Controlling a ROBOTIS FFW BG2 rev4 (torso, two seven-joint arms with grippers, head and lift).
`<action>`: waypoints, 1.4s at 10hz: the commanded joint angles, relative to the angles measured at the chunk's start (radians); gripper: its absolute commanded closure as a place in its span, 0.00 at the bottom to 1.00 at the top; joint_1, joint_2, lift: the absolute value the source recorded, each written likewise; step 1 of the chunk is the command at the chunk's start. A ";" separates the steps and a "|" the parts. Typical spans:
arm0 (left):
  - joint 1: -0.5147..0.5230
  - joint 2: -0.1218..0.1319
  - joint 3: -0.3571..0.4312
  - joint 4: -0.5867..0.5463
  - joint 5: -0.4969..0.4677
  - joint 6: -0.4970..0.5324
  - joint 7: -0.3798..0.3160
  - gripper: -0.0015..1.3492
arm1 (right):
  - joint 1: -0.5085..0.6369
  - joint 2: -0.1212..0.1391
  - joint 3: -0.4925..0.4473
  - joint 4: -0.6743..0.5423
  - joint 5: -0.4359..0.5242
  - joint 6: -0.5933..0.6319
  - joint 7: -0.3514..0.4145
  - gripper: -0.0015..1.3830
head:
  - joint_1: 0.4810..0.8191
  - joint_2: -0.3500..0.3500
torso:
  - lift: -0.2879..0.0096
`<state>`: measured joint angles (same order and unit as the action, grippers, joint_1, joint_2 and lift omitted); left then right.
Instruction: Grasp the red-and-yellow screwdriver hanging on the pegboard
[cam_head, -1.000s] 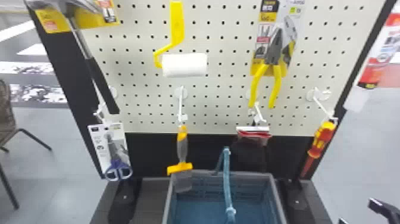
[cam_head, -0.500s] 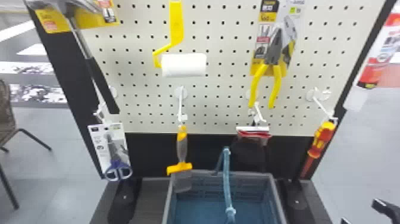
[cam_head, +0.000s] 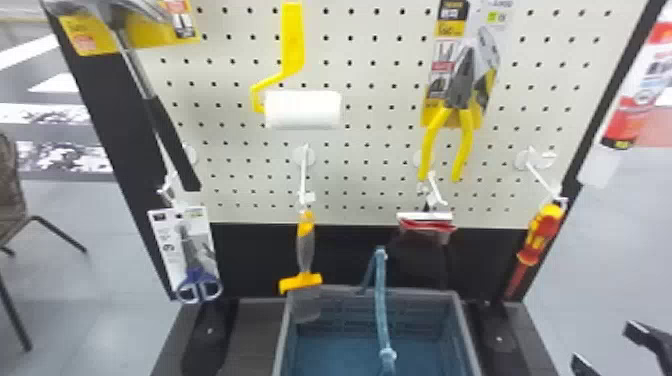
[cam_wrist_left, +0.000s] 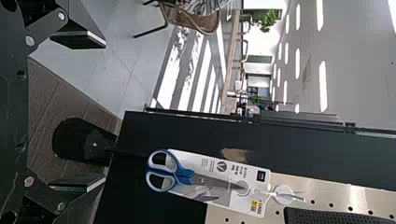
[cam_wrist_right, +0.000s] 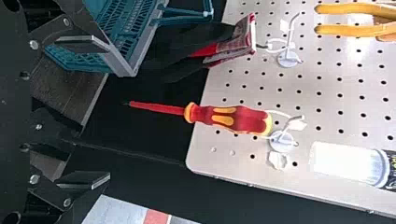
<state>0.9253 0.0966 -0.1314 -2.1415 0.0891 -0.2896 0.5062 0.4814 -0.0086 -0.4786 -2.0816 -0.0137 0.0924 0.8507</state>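
The red-and-yellow screwdriver (cam_head: 540, 235) hangs handle up from a white hook at the pegboard's lower right in the head view. Below it and farther right, at the bottom right corner, is my right gripper (cam_head: 607, 346), its two fingers apart. In the right wrist view the screwdriver (cam_wrist_right: 233, 119) points its red shaft toward the open right gripper (cam_wrist_right: 105, 112), with a gap between tip and fingers and nothing held. My left gripper (cam_wrist_left: 98, 112) stands open and empty in the left wrist view, near the carded blue scissors (cam_wrist_left: 170, 173).
The pegboard (cam_head: 370, 175) also holds a hammer (cam_head: 172, 145), a paint roller (cam_head: 302, 109), yellow-handled pliers (cam_head: 462, 120), a scraper (cam_head: 305, 250) and a red-topped black item (cam_head: 425, 250). A blue-grey crate (cam_head: 465, 340) with a raised handle stands below.
My right gripper has risen slightly at the head view's lower right corner, its fingers still apart. The screwdriver and the other hanging tools have not visibly moved, except the paint roller, which has swung slightly left.
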 joint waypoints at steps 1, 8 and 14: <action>-0.001 0.000 0.001 0.000 0.000 0.001 0.002 0.20 | -0.023 -0.007 0.000 0.006 0.000 0.017 0.011 0.23 | 0.20 0.50 | 0.63; -0.006 0.005 -0.001 0.000 0.000 0.009 0.000 0.20 | -0.180 -0.033 0.003 0.075 -0.015 0.089 0.120 0.23 | 0.20 0.50 | 0.63; -0.008 0.005 -0.002 0.000 0.000 0.010 0.000 0.20 | -0.326 -0.094 0.086 0.171 -0.072 0.141 0.168 0.22 | 0.20 0.50 | 0.63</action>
<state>0.9176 0.1002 -0.1334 -2.1415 0.0890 -0.2801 0.5062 0.1686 -0.1006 -0.3939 -1.9125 -0.0855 0.2273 1.0173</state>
